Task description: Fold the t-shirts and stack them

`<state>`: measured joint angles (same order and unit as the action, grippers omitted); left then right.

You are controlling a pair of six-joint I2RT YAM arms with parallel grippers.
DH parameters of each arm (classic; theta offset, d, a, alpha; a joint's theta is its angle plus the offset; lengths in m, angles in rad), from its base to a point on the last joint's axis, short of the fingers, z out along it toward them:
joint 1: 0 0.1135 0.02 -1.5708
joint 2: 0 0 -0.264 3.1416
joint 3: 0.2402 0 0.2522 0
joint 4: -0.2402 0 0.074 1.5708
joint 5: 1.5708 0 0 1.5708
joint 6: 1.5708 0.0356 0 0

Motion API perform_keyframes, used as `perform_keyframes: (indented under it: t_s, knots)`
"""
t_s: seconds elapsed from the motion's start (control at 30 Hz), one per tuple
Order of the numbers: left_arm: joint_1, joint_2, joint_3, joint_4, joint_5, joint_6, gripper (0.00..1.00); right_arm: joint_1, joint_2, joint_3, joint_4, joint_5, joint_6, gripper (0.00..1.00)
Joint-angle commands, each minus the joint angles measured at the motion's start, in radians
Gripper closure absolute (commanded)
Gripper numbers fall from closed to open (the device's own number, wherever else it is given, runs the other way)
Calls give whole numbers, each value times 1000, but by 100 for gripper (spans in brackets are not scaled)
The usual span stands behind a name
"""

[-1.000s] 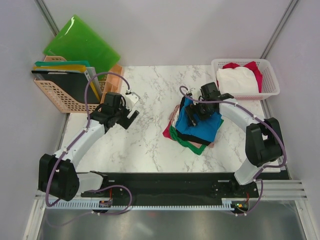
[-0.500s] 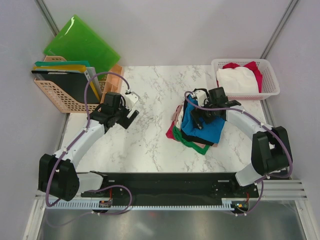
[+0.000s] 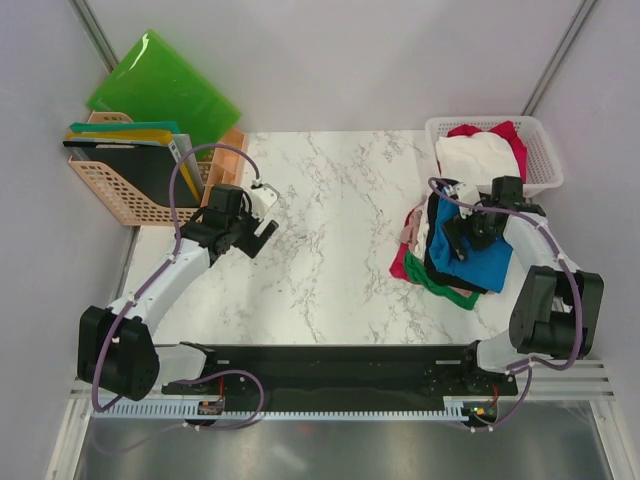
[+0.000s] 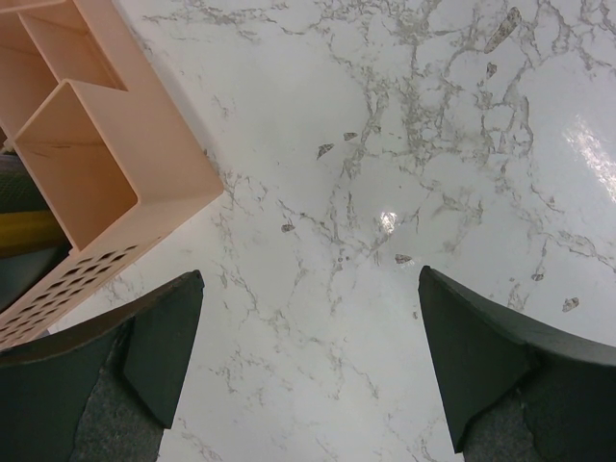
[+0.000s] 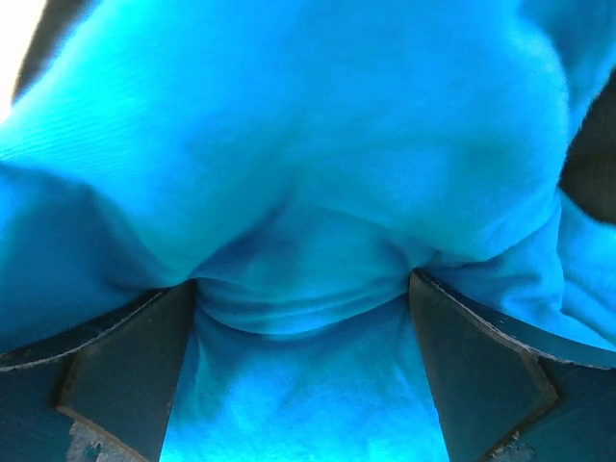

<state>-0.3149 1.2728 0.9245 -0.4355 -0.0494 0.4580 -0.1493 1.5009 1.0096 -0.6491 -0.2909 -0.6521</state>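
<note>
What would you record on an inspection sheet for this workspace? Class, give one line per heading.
Surface: marble-patterned table, glossy.
Job's things: blue t-shirt tops a loose pile of black, green, red and pink ones on the right side; white t-shirt and red t-shirt lie in the white basket.
Clutter: peach organiser holding folders; green folder leaning behind it.
Grippers: left gripper open over the table; right gripper open, pressed into the blue t-shirt.
Cables: purple cables loop loosely; no snag seen.
Surroundings: pale walls, metal corner posts.
</note>
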Motion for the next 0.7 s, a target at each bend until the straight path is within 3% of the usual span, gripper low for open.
perform_keyframes:
  t_s: [0.0, 0.3, 0.67]
  knots:
    - [5, 2, 34, 41, 14, -8, 0, -116, 64, -57, -224, 268, -135, 2]
    - [5, 5, 28, 49, 29, -13, 0, -321, -47, -77, -330, 249, -306, 2]
    - [5, 4, 8, 67, 42, -16, 0, -509, 91, 82, -324, 248, -391, 2]
